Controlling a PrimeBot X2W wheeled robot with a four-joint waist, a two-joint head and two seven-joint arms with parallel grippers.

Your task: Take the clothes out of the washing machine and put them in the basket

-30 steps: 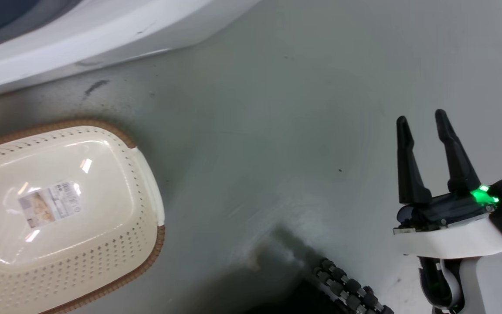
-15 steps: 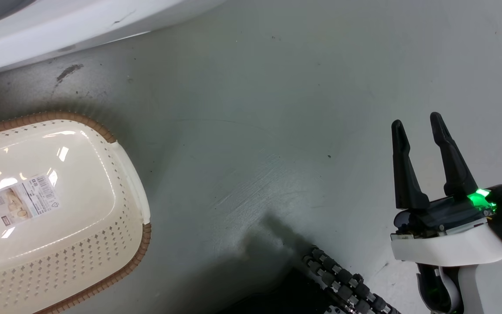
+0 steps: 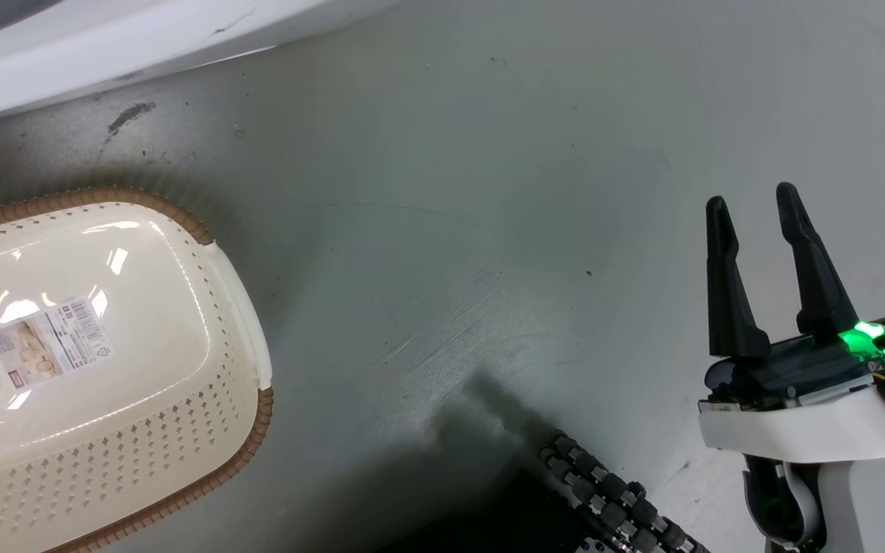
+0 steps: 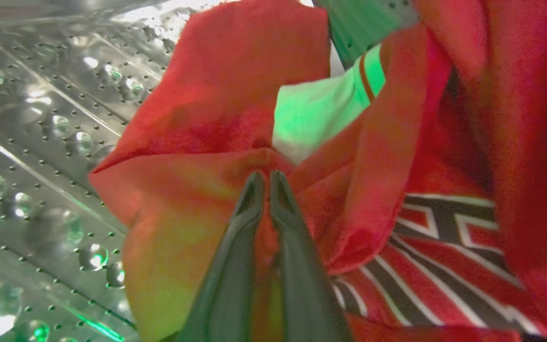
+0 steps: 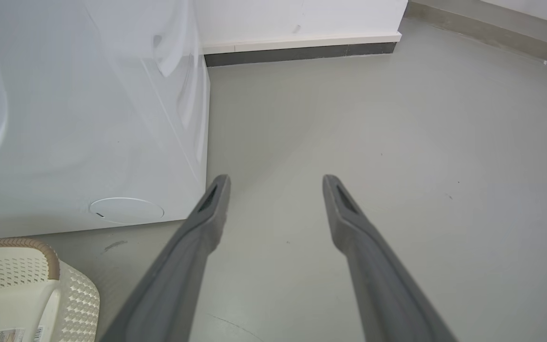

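**Left pincer nipped on red cloth in the drum; right pincer spread over floor**

Left wrist view: we find the left gripper at centre frame, its two fingers pressed together on a fold of the clothes. The bright red fabric is bunched across the centre and right. A pale strip of cloth, lit green, shows between the red folds at upper centre. Black-and-white striping marks the fabric at lower right. The perforated steel drum runs down the left side, touching the cloth.

Head view: the right gripper sits at lower right, fingers spread apart over the grey floor. The basket stands on the floor at lower left, well apart from it, with a printed label on its bottom. The washing machine crosses the upper left as a white edge, with a dark scuff just below it. A row of dark rollers shows at the bottom edge.

Right wrist view: we note a round cap low on the washer's white side, and dark skirting under a white wall along the top.
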